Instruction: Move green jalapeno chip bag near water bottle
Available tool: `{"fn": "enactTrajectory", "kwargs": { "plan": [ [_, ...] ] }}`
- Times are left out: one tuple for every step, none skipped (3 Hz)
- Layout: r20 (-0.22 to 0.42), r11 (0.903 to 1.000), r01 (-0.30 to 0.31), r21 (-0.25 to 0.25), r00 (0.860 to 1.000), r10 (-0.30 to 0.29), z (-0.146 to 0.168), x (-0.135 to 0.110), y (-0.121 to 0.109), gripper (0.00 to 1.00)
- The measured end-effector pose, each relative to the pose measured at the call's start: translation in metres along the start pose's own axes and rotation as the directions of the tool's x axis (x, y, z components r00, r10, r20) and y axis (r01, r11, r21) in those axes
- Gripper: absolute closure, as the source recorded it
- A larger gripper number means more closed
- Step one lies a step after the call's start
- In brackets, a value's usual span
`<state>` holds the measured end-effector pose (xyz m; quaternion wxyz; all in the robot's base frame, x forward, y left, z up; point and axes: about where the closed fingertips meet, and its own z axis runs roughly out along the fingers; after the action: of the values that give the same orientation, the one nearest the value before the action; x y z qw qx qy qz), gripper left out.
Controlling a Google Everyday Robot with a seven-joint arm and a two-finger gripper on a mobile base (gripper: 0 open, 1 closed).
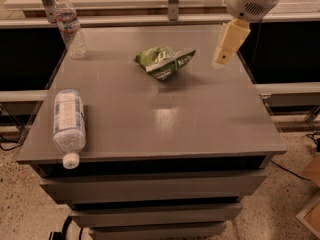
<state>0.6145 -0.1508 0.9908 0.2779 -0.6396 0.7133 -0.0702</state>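
- The gripper (220, 59) hangs over the far right edge of the gray table (175, 124), holding nothing (whether it is spread or closed is unclear).
- The green chip bag (165, 62) lies crumpled near the gripper's left, not touching it.
- The water bottle (70, 29) stands upright well left of the bag, at the far corner.
- A fatter bottle (68, 124) lies on its side, near left.

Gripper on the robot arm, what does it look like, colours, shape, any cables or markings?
The gripper hangs at the upper right, over the right rear part of the table, to the right of the green jalapeno chip bag. It is a pale cream-yellow, blocky piece that tapers downward. It sits under a rounded white housing with a small dark slotted vent. No cables or markings show.
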Motion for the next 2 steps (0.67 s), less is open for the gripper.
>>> {"fn": "enactTrajectory", "kwargs": {
  "plan": [
    [0.010, 0.9993, 0.011, 0.036, 1.000, -0.011, 0.032, -0.009, -0.024, 0.00],
    [0.035, 0.9990, 0.021, 0.040, 0.999, -0.022, 0.062, -0.016, -0.037, 0.00]
  ]
}}
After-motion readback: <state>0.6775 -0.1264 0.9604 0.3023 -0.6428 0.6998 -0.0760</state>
